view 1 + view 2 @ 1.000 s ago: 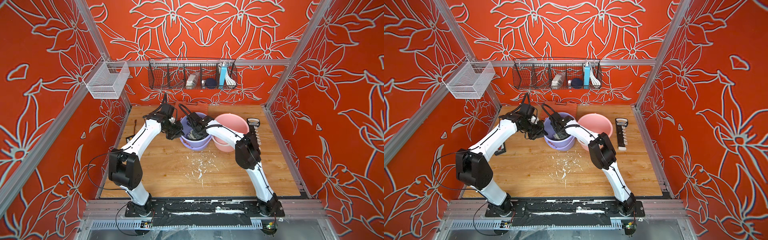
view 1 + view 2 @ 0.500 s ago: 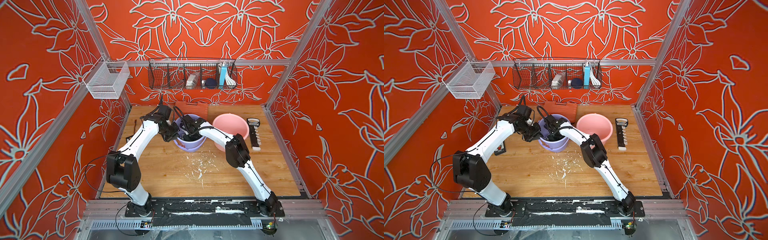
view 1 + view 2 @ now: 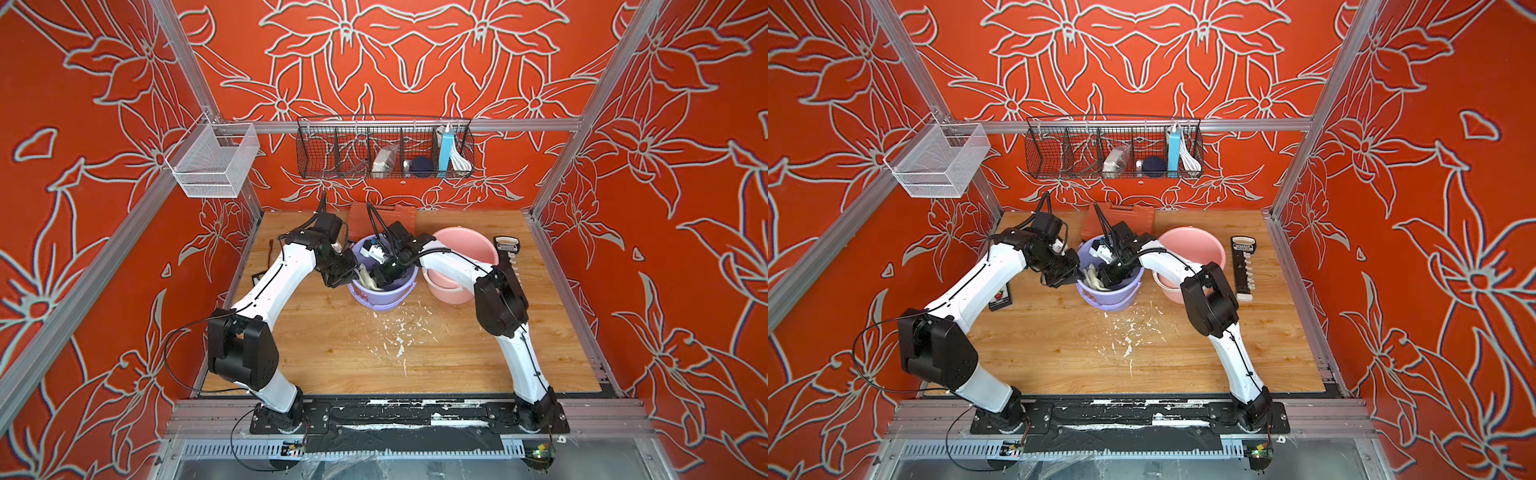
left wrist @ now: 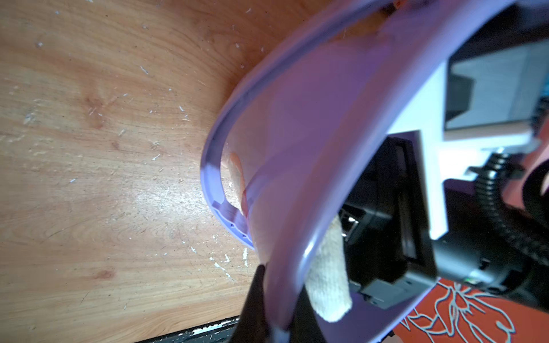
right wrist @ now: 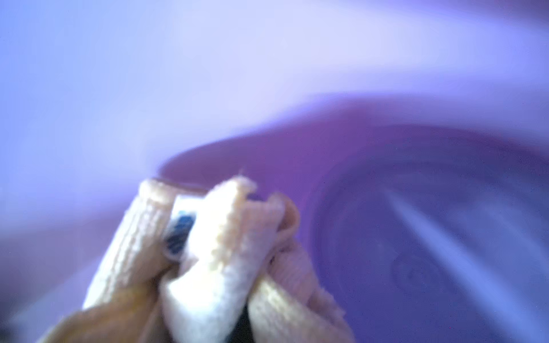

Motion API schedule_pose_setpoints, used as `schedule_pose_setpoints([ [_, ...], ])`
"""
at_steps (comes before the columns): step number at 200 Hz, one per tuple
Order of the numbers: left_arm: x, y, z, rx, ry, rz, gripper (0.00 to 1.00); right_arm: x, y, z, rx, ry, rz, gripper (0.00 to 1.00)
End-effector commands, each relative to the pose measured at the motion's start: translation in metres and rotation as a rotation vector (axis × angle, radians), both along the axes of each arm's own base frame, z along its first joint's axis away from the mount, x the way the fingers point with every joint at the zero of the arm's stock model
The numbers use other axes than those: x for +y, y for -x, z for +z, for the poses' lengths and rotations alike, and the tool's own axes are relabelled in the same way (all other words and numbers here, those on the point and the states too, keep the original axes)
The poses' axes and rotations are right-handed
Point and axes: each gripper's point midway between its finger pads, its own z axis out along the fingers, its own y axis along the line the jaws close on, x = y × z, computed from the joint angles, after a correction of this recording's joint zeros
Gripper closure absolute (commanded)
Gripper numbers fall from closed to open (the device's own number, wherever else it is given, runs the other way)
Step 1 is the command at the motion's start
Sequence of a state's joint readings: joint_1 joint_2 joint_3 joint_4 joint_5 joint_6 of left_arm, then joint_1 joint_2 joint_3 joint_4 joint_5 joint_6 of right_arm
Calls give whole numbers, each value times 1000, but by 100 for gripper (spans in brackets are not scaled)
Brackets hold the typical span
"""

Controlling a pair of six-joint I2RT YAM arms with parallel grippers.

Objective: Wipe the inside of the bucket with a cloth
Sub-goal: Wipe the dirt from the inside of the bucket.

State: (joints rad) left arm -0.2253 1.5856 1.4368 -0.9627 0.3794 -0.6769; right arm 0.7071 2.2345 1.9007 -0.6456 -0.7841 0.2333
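Now the right gripper sits deep inside the purple bucket, clamped on the bunched cloth; in the right wrist view the cream folds fill the foreground against the blurred purple floor and wall; a pale end of the cloth lies against the bucket's left inner wall in both top views. The left gripper pinches the bucket's rim, one dark finger outside and one inside, with the cloth just past it. Compared with a second ago the bucket stands slightly more to the left and nearer the front, close beside the pink bucket; half a second ago it was further left still, with a clearer gap between the two. The right arm's elbow, swung in toward the middle half a second ago, is back out in front of the pink bucket; the left arm has shifted only slightly. White flecks scatter the wooden table in front of the bucket, unchanged; a black wire basket hangs on the back wall.
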Motion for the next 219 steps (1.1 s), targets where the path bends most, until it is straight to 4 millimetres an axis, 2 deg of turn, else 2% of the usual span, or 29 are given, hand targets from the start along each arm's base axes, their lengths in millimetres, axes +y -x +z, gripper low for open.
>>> schedule_pose_setpoints([
  [1, -23, 18, 7, 12, 83, -112, 100, 20, -12, 44, -77, -150, 1, 100],
  [35, -22, 20, 11, 7, 81, -115, 100, 22, -47, 33, -168, -54, -132, 100],
  [67, -22, 23, 7, 18, 86, -116, 100, 15, -77, 35, -273, -2, -268, 100],
  [84, -23, 24, 4, 33, 94, -116, 100, 2, -92, 40, -359, 62, -366, 100],
  [121, -18, 24, 6, 12, 66, -109, 100, -42, -121, 46, -531, 241, -566, 100],
  [145, -19, 24, 5, 20, 65, -115, 100, -57, -127, 47, -585, 292, -615, 100],
  [167, -20, 24, 2, 31, 69, -112, 100, -58, -127, 50, -604, 271, -630, 100],
  [219, -19, 23, -1, 50, 57, -121, 100, -25, -113, 68, -702, 189, -522, 100],
])
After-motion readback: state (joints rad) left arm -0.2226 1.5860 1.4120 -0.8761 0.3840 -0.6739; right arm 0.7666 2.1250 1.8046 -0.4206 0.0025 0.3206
